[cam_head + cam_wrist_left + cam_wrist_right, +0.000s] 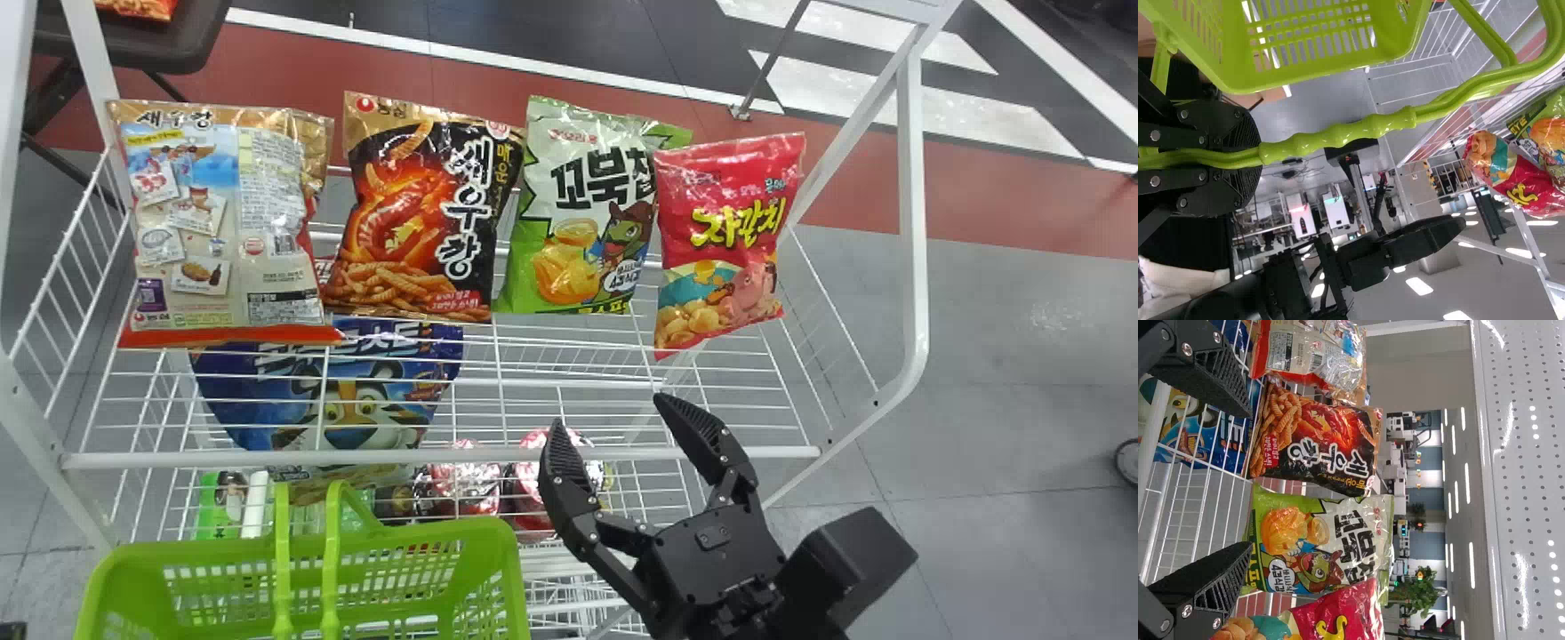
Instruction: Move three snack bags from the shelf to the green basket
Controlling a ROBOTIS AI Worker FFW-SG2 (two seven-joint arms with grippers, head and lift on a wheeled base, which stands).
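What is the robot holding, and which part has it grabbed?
The left gripper holds the green basket by its handles; the right gripper, open, holds nothing.

Leafy plant, red floor stripe

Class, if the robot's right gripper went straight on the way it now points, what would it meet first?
Probably the black bag or the green bag: the right gripper points near where those two meet. Depth is unclear, so I cannot tell which comes first.

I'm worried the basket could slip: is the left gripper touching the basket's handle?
Touching: the left wrist view shows the left gripper clamped around the handle.
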